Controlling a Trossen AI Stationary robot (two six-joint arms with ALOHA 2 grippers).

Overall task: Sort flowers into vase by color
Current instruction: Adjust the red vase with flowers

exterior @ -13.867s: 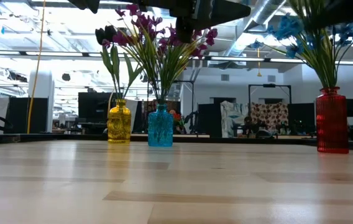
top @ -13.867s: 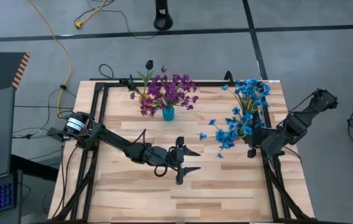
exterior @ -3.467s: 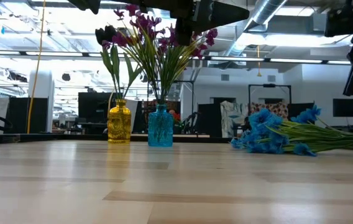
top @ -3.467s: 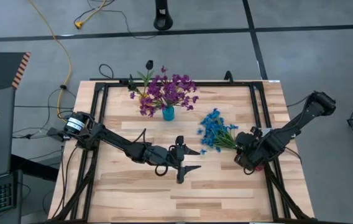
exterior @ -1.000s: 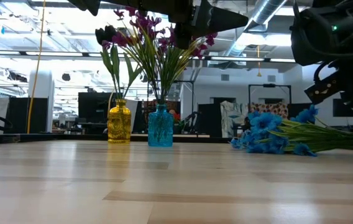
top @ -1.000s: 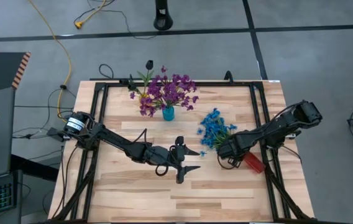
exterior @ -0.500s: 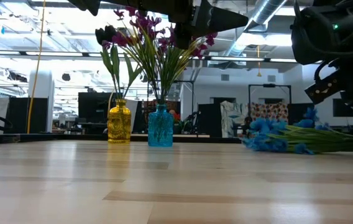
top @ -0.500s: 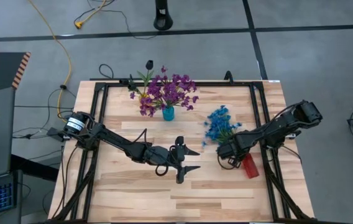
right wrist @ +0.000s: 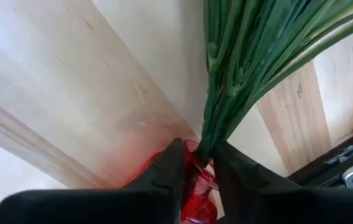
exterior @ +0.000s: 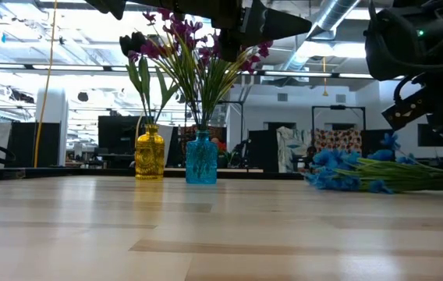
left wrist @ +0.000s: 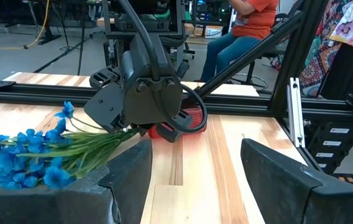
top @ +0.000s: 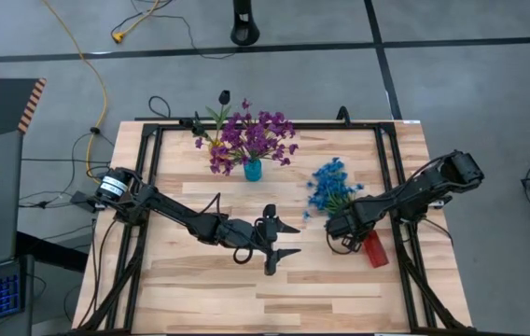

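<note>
Lying flat toward three o'clock on the table, the blue flowers are pointing blossoms toward eleven, stems pinched by the right gripper at the red vase mouth; the left gripper is gaping at center.

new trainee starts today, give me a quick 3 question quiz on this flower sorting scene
1. True or false: the red vase stands upright.
2. Which gripper is at the blue flowers' stems: A left, B right?
3. What colour are the flowers in the teal vase?

Key:
1. False, it lies on its side on the table.
2. B: the right gripper; the left gripper waits open mid-table.
3. Purple.
</note>
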